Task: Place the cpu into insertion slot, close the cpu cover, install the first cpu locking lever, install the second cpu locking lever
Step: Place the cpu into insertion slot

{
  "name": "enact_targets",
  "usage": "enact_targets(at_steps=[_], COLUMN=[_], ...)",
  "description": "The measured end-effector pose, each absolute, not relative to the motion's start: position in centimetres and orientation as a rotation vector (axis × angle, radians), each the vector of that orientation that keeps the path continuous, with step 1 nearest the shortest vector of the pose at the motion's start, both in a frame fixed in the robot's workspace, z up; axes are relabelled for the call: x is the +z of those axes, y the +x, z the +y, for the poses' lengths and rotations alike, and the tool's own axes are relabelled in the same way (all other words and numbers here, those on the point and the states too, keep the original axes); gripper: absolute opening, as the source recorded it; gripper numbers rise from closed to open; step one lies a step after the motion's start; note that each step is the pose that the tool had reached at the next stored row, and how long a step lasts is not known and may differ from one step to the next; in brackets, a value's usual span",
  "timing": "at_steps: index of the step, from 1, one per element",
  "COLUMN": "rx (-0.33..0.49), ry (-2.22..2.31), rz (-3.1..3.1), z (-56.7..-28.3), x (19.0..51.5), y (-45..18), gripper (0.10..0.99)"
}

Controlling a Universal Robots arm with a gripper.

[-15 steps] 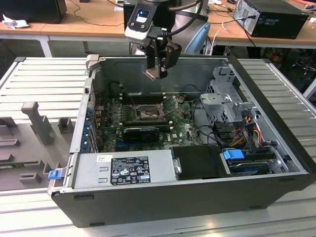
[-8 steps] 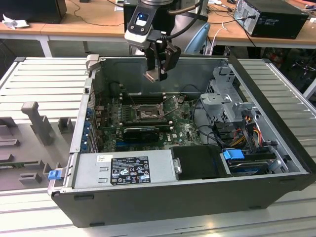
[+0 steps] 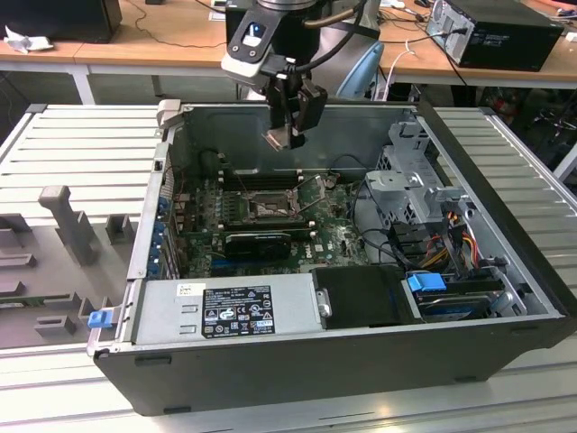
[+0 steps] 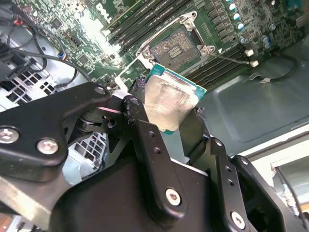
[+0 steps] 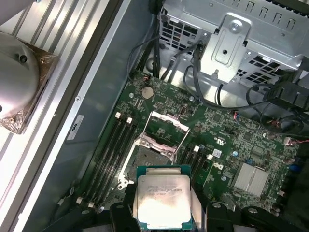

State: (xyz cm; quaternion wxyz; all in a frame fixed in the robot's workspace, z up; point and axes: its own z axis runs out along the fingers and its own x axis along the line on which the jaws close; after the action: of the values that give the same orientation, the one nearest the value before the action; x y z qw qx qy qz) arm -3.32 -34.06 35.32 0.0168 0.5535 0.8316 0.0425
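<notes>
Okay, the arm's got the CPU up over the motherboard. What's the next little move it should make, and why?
Probably lower the gripper toward the insertion slot, lining the chip up on the way. The cpu is clamped in the gripper and hangs well above the board in the exterior view. The slot looks bare, with nothing seated in it.

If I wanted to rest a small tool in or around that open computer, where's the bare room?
Bare: the ribbed table on both sides of the case. Crowded: the drive cage with its cables, and the board around the insertion slot, above which the gripper holds the cpu.
</notes>
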Motion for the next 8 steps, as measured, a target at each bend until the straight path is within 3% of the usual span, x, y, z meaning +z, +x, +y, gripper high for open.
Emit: enact_targets(at_steps=[8], rx=[0.130], ry=[1.808], rz=[2.521], z=[-34.06], x=[35.30], y=[-3.32], gripper=[0.525])
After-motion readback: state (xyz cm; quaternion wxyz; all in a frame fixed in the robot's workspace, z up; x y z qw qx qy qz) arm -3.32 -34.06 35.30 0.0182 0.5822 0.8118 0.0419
